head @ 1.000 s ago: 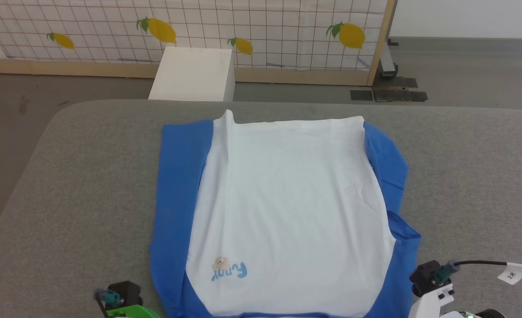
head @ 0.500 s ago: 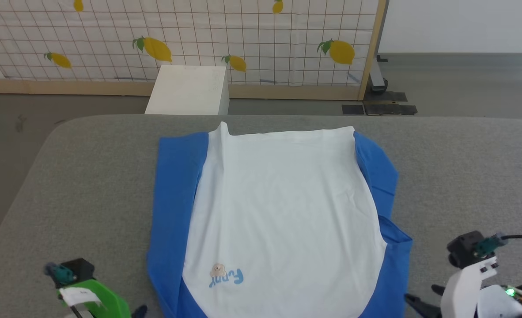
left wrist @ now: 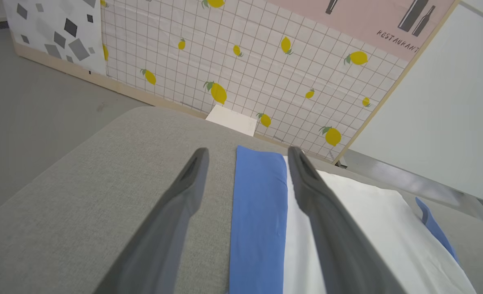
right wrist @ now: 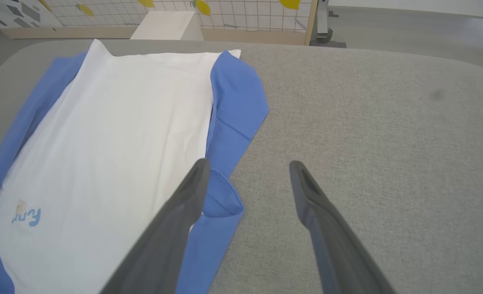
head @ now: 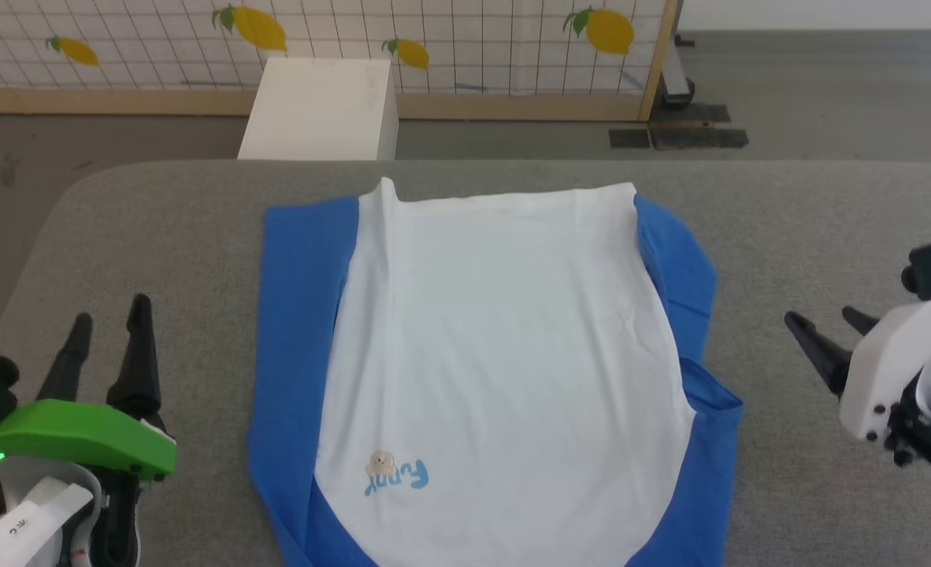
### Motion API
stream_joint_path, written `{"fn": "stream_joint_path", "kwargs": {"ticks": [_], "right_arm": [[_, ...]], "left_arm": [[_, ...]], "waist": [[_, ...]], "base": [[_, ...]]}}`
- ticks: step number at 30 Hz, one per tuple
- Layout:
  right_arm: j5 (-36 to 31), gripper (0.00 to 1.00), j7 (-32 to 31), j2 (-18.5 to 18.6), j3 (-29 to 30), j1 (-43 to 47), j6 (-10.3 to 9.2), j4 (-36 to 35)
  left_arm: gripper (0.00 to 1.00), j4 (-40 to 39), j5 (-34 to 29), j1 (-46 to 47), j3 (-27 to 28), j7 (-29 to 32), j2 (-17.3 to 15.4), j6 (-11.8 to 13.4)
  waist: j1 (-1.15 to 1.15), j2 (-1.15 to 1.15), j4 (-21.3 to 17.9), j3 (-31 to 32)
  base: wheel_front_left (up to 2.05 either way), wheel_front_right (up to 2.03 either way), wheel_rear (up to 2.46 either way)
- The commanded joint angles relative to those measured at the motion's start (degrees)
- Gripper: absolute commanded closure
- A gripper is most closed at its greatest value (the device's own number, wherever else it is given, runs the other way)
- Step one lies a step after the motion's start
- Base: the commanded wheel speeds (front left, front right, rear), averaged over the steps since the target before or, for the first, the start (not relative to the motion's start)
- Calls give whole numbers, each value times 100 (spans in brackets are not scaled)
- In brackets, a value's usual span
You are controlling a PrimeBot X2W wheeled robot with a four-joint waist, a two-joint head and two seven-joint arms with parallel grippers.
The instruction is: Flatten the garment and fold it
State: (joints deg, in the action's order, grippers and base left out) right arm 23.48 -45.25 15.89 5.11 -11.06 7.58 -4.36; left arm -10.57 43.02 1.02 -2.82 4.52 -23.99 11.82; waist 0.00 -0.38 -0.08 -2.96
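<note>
Soft shirt [head: 505,339], likely light, limp | pinch its blue edges | left gripper [head: 111,309], right gripper [head: 818,314] flank it, fingers apart

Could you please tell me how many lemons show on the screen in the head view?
4 lemons, along the top edge: far left, left of centre, centre, right. Others may lie outside the frame.

One garment [head: 505,339], one white box [head: 316,110]
</note>
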Motion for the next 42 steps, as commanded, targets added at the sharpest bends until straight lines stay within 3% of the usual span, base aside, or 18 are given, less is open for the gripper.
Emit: {"fn": "stream_joint_path", "kwargs": {"ticks": [1, 6, 11, 23, 34, 35, 36, 37, 42], "right_arm": [[-117, 0, 47, -74, 49, -330, -9, 207], [-587, 0, 214, -176, 157, -1309, -9, 916], [-1218, 0, 363, -208, 203, -2163, -9, 1733], [-2259, 0, -38, -224, 146, -3335, -9, 3386], [-2226, 2, -288, -165, -91, -3393, -9, 4029], [-2196, 70, -312, -164, -75, -3374, -9, 4051], [-2157, 89, -303, -167, -54, -3362, -9, 4053], [-2121, 100, -292, -164, -29, -3348, -9, 4053], [-1869, 100, 132, -107, 325, -3309, -9, 3936]], "left_arm": [[0, 68, -150, 152, 62, -404, 68, -146], [0, 323, -521, 418, 4, -1413, 185, -467], [0, 496, -879, 683, -46, -1837, 291, -621], [0, 571, -1509, 1026, 144, -1950, 782, -999], [0, 736, -1792, 1087, 398, -1951, 1211, -1344], [0, 762, -1807, 1089, 421, -1951, 1239, -1376], [0, 779, -1824, 1093, 442, -1951, 1256, -1397], [0, 793, -1844, 1095, 464, -1951, 1271, -1415], [0, 880, -1929, 1053, 557, -1951, 1347, -1511]], "waist": [[0, 38, 28, -376], [0, 38, 167, -864], [0, 38, 353, -1312], [0, 38, 756, -1969], [0, 38, 801, -2088], [0, 38, 789, -2079], [0, 38, 778, -2068], [0, 38, 765, -2053], [0, 38, 664, -1876]], "base": [[0, 0, 0], [0, 0, 0], [0, 0, 0], [0, 0, 0], [0, 0, 0], [0, 0, 0], [0, 0, 0], [0, 0, 0], [0, 0, 0]]}}
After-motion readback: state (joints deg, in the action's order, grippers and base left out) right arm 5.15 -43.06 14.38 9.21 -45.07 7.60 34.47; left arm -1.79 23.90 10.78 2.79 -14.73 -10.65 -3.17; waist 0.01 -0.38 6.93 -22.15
